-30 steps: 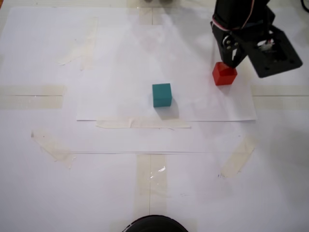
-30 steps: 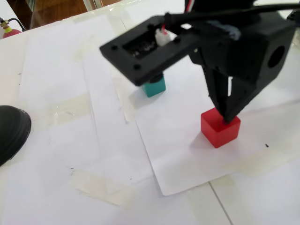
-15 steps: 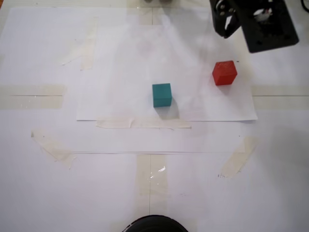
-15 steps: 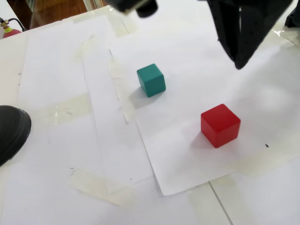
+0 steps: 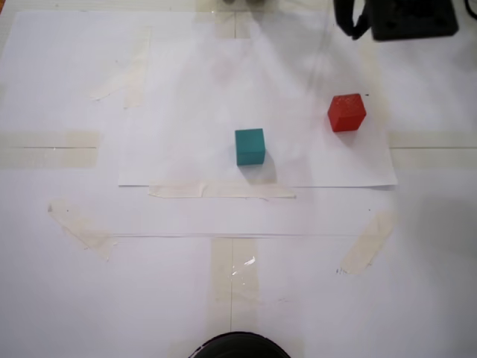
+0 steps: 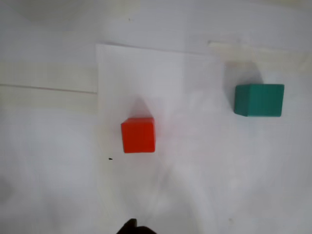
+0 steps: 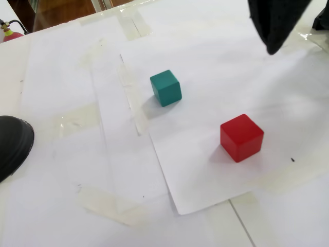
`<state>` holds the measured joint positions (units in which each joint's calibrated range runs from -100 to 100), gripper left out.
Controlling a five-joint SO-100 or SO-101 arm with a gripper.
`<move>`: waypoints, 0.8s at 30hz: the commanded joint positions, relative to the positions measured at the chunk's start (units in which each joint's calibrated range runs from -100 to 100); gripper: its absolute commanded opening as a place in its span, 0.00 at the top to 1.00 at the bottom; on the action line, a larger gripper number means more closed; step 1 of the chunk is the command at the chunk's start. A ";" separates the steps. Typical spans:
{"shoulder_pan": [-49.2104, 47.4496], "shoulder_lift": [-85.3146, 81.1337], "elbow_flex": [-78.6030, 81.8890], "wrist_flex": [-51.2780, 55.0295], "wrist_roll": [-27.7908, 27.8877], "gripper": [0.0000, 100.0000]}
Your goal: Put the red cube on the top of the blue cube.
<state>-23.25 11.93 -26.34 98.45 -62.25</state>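
wrist view | red cube [image 6: 138, 135] apart from blue cube [image 6: 258, 100] | jaws state unclear

Both cubes look like solid matte plastic or painted wood: the red cube [image 7: 241, 137] has flat, non-shiny faces, same for the blue cube [image 7: 166, 88], which is really more teal. They sit on a smooth white paper sheet [image 7: 205, 175], held down by glossy, slightly yellowed tape strips [image 5: 221, 192] over the paper-covered worktop [image 5: 67, 298]. The end effector [image 7: 277, 23] above the red cube looks like matte black plastic.
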 commanded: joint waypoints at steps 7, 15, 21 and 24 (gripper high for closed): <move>-3.93 -2.23 0.61 -1.72 -4.79 1.00; -3.33 1.89 0.61 -4.65 -4.59 1.00; -2.57 3.18 2.33 -7.34 -3.42 1.00; -2.27 3.18 2.79 -7.59 -2.78 1.00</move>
<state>-26.54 16.18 -23.72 92.19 -66.25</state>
